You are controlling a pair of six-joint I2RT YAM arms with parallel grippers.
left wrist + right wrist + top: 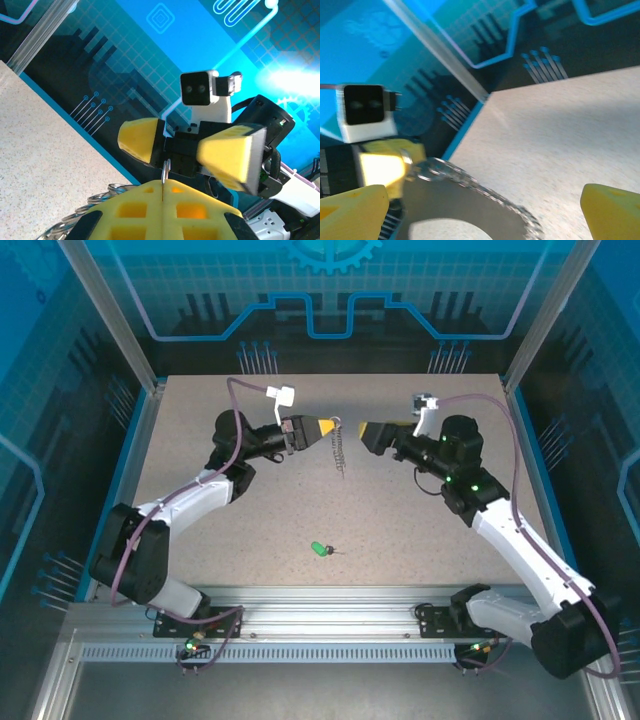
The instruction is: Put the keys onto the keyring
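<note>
The left end effector (327,427) was closed tight on the keyring (336,428), which it pinched between its yellow fingertips above the middle of the worktop (230,540). The coiled metal spring (341,455) ran from the grip toward the near edge (I could not tell whether its end touched the surface). The right end effector (366,433) faced it, just beside the ring, with its jaws spread wide and nothing between them. The green key (320,549) lay flat on the worktop closer to the arm bases, well apart from both end effectors.
</note>
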